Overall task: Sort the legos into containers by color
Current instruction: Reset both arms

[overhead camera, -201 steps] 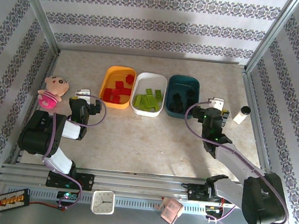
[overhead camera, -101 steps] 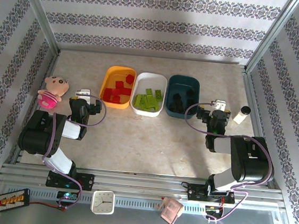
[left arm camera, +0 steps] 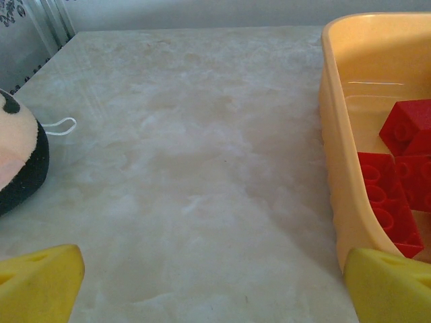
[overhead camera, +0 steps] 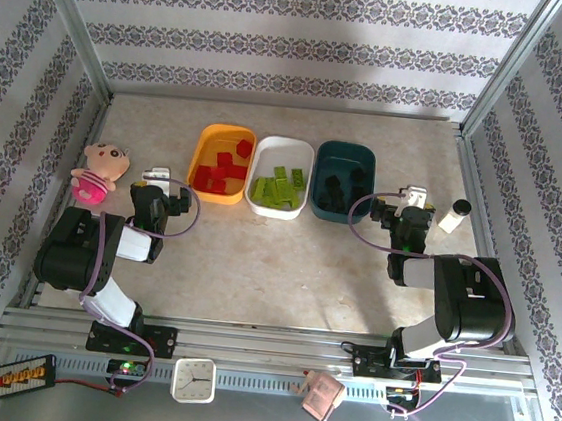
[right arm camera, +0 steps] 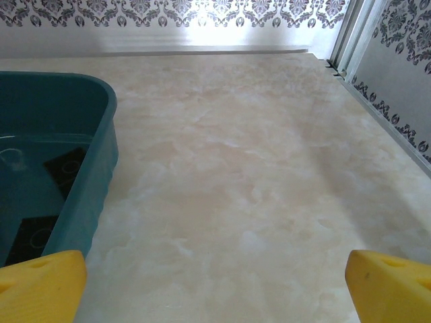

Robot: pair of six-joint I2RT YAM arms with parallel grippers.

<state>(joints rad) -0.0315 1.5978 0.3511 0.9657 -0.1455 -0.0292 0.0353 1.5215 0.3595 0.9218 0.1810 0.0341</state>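
Note:
Three trays stand in a row at mid-table: the orange-yellow tray with red legos, the white tray with lime green legos, and the dark teal tray with black legos. My left gripper rests low just left of the orange tray, open and empty; red legos lie inside that tray. My right gripper sits low just right of the teal tray, open over bare table. Black legos lie in the teal tray.
A pink plush doll lies at the left, close to my left gripper, and appears at the left edge of the left wrist view. A small white bottle stands right of my right gripper. Metal frame posts and patterned walls enclose the table.
The right arm has folded back from a stretched pose, and its gripper has shifted slightly right beside the teal tray. The left arm has not moved.

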